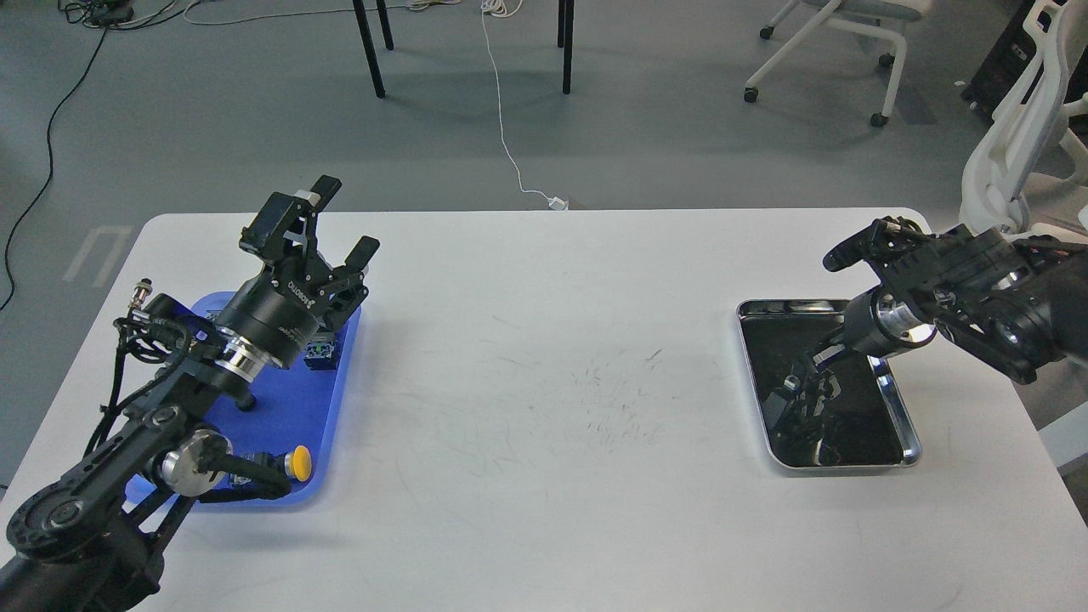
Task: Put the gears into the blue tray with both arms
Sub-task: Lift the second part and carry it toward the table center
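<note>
The blue tray (285, 408) lies at the table's left edge, partly under my left arm. My left gripper (343, 221) hovers above the tray's far right corner, tilted up and away, fingers spread wide with nothing between them. My right gripper (814, 364) points down into the shiny steel tray (908, 425) at the right. It is dark against the tray's black, mirror-like inside, so its fingers cannot be told apart. I cannot make out the gears anywhere. A small dark object (246, 403) on the blue tray is too unclear to name.
On the blue tray a yellow-capped push button (297, 461) sits near the front edge and a small switch block (321, 350) near the right rim. The white table (552, 382) shows scuff marks in the middle. Chairs and cables stand on the floor beyond.
</note>
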Robot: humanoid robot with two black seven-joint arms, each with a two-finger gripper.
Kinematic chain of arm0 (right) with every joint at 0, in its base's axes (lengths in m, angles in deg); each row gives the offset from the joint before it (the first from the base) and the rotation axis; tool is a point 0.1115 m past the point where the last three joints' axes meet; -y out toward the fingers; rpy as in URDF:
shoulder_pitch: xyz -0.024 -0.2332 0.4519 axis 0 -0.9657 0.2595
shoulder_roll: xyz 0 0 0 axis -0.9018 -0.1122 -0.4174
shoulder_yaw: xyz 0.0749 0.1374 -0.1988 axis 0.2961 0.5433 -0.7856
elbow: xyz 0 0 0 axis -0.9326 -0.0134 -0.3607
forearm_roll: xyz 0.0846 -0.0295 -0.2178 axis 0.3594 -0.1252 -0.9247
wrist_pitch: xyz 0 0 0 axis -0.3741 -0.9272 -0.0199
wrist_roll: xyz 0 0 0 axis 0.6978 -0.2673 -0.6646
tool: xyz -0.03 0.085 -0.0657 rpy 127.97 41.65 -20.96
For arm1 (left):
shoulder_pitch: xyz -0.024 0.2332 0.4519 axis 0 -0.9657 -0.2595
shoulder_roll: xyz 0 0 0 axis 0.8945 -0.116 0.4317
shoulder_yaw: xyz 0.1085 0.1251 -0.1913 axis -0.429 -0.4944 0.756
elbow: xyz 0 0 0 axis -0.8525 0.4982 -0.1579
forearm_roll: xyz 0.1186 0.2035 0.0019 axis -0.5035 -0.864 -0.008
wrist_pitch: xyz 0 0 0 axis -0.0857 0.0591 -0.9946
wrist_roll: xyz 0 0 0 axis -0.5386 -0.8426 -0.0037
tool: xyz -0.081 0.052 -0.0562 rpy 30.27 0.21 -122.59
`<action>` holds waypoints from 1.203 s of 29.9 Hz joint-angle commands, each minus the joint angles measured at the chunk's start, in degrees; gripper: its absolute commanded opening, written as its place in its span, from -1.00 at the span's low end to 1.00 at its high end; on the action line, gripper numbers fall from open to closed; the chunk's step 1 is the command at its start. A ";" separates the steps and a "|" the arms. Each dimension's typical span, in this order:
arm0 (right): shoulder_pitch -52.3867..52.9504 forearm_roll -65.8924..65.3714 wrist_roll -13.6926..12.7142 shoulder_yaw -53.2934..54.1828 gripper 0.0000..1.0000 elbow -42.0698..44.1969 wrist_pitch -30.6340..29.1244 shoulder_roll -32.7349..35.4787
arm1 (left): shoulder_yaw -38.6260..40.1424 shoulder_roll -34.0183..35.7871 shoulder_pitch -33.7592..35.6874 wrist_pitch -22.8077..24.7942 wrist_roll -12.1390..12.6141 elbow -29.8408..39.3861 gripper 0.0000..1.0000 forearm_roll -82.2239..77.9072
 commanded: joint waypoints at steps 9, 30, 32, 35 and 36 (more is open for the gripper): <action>11.67 1.34 0.01 0.62 -0.59 -11.30 0.05 3.53 | 0.02 -0.09 0.09 -0.01 0.00 -0.01 0.96 0.00; 13.45 9.78 0.01 -3.25 -0.58 -8.23 0.23 -22.40 | 5.20 2.64 -2.90 1.75 -0.18 0.60 0.96 0.27; 12.13 9.78 0.01 -3.33 -0.57 -7.62 0.32 -22.40 | 5.29 2.64 -3.25 1.66 -0.18 0.60 0.96 0.27; 10.28 9.78 0.01 -3.34 -0.57 -7.09 0.32 -22.40 | 5.29 2.64 -3.60 1.66 -0.18 0.60 0.96 0.27; 9.93 9.78 0.01 -3.33 -0.57 -7.09 0.32 -22.40 | 5.29 2.64 -3.69 1.75 -0.18 0.69 0.96 0.27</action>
